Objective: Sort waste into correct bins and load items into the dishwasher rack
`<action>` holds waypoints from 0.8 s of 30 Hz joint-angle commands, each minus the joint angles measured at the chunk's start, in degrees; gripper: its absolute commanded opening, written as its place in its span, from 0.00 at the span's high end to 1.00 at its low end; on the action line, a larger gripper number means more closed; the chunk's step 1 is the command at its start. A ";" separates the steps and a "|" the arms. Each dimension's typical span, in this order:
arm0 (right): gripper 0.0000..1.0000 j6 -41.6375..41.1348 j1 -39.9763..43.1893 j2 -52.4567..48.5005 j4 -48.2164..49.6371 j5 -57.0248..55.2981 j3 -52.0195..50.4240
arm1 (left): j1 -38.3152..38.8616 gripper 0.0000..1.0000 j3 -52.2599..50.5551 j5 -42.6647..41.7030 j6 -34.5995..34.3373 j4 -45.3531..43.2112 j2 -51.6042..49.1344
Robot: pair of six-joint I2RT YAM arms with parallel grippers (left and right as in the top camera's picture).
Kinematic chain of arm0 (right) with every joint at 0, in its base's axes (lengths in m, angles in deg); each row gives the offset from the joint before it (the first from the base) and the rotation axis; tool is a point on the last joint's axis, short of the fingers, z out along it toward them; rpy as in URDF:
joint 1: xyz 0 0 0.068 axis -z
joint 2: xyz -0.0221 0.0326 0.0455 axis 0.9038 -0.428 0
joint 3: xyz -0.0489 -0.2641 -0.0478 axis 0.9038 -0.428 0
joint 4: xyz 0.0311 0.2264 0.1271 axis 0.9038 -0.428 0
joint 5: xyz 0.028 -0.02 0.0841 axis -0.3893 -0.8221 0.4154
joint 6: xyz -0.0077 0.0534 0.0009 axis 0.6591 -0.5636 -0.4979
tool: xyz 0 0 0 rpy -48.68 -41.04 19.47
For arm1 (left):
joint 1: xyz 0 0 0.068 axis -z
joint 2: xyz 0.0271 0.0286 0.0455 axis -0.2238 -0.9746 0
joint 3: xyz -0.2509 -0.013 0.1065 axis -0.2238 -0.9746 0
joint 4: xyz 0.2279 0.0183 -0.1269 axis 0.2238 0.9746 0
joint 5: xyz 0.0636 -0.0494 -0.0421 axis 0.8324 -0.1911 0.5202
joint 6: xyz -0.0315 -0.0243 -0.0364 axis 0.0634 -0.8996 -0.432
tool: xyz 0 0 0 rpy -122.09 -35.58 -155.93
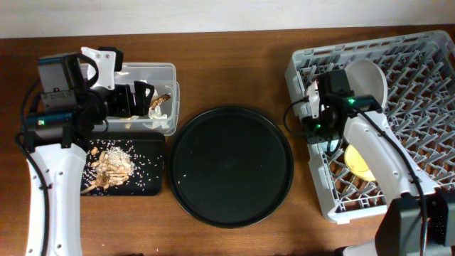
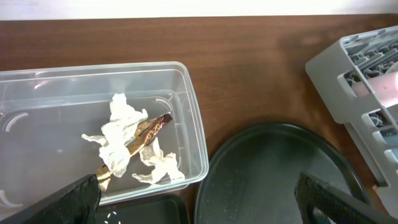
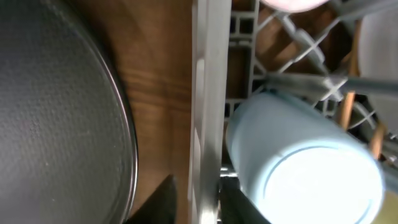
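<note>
**Blue cup sits in the rack, right jaws just beside it**

The light blue cup (image 3: 305,168) lies inside the dishwasher rack (image 3: 205,93), tight against its left wall. It is just to the right of the right gripper (image 3: 200,202) and a little beyond it. The cup's round end faces the wrist camera, so its long axis runs roughly along the line of the fingers, slightly tilted. The right jaws stand a little apart and clamp nothing I can see; the rack's left wall shows in the gap between them. The cup looks placed, so I judge the next move to be closing the right jaws on the rack's left wall. That wall is the thing to grip, with the cup close enough on the inner side to be nudged.

Further in the rack are the pink cup (image 2: 385,90), the pale plate (image 1: 370,78) standing on edge, and the yellow bowl (image 1: 357,162) near the right forearm.

The left gripper (image 2: 199,202) hovers with its jaws wide apart and empty over the clear box (image 2: 186,112), far left on the table (image 2: 249,56). The crumpled napkin (image 2: 121,134) and brown wrapper (image 2: 149,130) lie in the box. Just nearer is the shallow black tray (image 1: 153,146), which holds the food scraps (image 1: 110,165). The large round black tray (image 1: 231,165) lies between the two arms, bare but for a few specks. I cannot pick out the chopsticks with certainty.
</note>
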 commanded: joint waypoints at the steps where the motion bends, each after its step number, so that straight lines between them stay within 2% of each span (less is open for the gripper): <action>1: 0.81 0.00 -0.26 -0.63 -0.09 2.14 -0.59 | -0.26 0.01 0.83 0.00 0.68 -0.09 0.33; 11: 0.83 -0.02 -0.26 -0.68 0.37 2.27 -2.51 | -0.26 0.01 0.83 0.00 0.68 -0.09 0.33; 14: 0.93 -1.09 -0.26 -0.68 1.07 2.27 -2.51 | -0.26 0.01 0.83 0.00 0.68 -0.09 0.33; 17: 0.96 -3.13 -0.26 -0.68 2.80 3.43 -2.51 | -0.26 0.01 0.83 0.00 0.68 -0.09 0.33; 24: 0.96 -6.16 -0.26 -0.68 5.20 10.27 -2.51 | -0.26 0.01 0.83 0.02 0.68 -0.09 0.33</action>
